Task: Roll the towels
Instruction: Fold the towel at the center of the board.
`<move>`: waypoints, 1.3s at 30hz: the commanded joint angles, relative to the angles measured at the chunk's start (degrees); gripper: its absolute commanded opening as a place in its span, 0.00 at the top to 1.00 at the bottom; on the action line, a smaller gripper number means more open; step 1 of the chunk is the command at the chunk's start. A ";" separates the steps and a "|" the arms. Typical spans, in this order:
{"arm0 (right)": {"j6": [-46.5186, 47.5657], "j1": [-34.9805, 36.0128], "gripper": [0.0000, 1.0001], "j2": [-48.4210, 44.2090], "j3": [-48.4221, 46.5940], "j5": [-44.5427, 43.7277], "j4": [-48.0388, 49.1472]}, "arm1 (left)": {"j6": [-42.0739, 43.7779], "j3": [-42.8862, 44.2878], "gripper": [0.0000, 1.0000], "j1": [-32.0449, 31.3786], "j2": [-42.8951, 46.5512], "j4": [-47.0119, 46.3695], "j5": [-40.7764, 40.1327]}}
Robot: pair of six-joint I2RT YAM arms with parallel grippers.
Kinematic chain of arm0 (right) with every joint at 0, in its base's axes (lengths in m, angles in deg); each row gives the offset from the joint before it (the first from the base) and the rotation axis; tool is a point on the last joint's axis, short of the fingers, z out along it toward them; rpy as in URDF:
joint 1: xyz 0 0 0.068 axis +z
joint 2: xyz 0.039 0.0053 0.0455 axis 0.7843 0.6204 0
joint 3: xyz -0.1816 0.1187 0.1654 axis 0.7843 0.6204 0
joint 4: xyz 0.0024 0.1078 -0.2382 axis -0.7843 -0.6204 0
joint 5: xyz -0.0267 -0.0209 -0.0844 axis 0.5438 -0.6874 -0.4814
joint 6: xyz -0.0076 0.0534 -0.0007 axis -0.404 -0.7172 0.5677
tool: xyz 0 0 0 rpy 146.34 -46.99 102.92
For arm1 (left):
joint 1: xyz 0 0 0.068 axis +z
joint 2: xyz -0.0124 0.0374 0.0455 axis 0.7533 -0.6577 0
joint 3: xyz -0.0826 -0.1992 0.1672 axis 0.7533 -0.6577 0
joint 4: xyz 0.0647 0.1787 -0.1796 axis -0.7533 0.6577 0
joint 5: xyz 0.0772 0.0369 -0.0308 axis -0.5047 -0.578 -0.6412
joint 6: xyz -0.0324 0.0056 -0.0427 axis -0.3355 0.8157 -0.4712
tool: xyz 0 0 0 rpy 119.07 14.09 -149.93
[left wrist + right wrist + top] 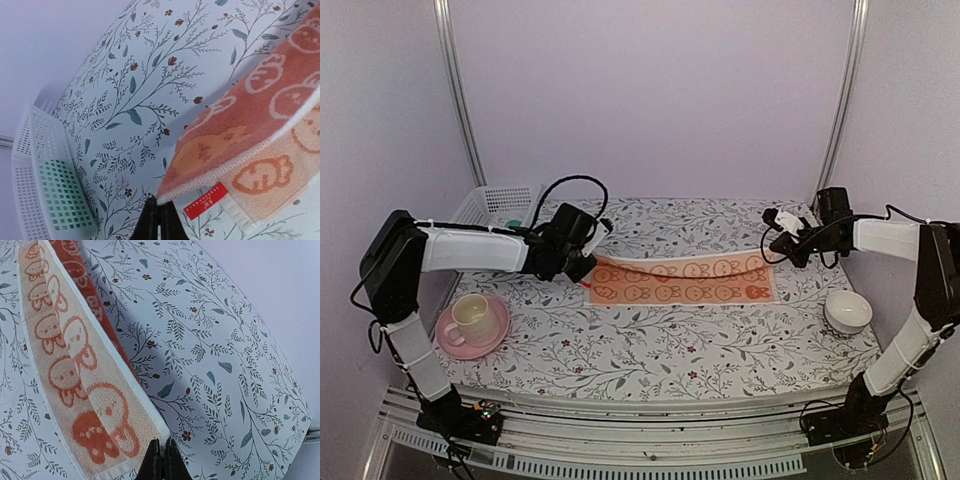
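Observation:
The orange-red towel with a white pattern lies spread across the middle of the table, its far long edge lifted and folding toward me. My left gripper is shut on its far left corner; the left wrist view shows the fingertips pinching the white hem of the towel, beside a red label. My right gripper is shut on the far right corner, seen in the right wrist view at the hem of the towel. The green towel lies in the basket, seen through the mesh.
A white mesh basket stands at the back left. A cream cup on a pink saucer sits at the front left. A white bowl sits at the right. The table has a floral cloth.

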 commanded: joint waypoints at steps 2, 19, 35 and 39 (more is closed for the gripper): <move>5.46 -0.33 0.98 -4.15 3.59 -0.70 -1.88 | -1.70 -3.52 1.00 -2.02 1.93 2.62 4.77; 12.07 -0.22 0.98 -2.10 8.13 -4.00 -3.52 | -2.36 -2.25 1.00 -3.93 -1.65 8.62 7.70; 17.13 1.49 0.95 -1.66 11.60 -5.85 -6.17 | -2.42 -1.55 0.95 -4.21 -4.32 12.32 9.92; 17.50 2.09 0.92 -1.59 12.26 -6.97 -6.27 | -2.61 -2.22 0.86 -4.21 -3.60 12.61 10.33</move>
